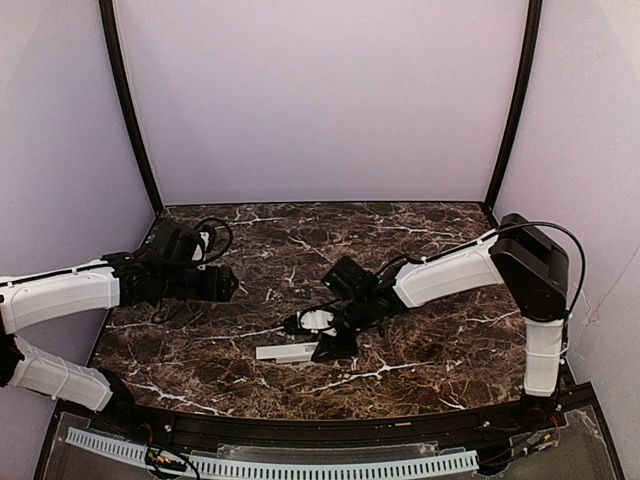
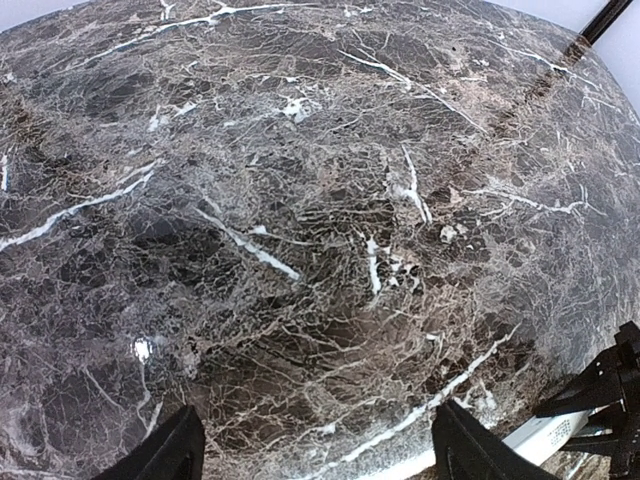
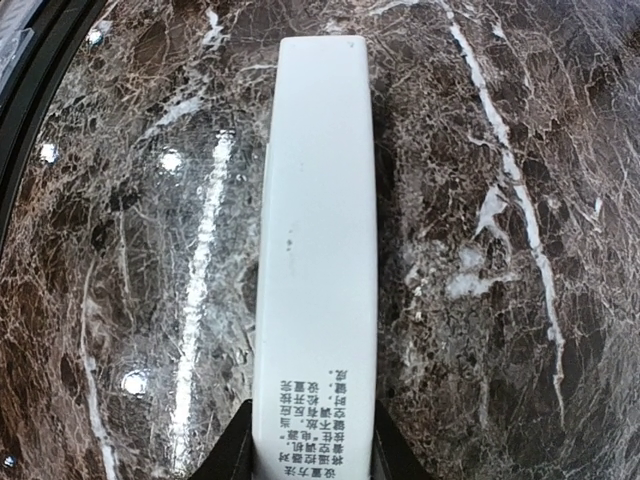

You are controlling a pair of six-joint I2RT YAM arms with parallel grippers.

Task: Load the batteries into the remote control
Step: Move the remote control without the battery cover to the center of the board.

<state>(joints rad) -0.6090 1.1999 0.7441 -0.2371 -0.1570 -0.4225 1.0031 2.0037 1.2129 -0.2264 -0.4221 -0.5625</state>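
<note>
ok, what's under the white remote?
Only dark veined marble tabletop shows around the long white bar-shaped remote control. Directly beneath is covered by its body, so I can't tell.

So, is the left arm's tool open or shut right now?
Open. The left tool's fingers stand far apart at the bottom of its wrist view, with marble table and the end of the white remote between them.

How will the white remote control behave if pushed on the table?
Probably stiff: the white remote control looks like one straight bar. Likely to slide rather than roll, since it is flat and the marble table looks glossy.
</note>
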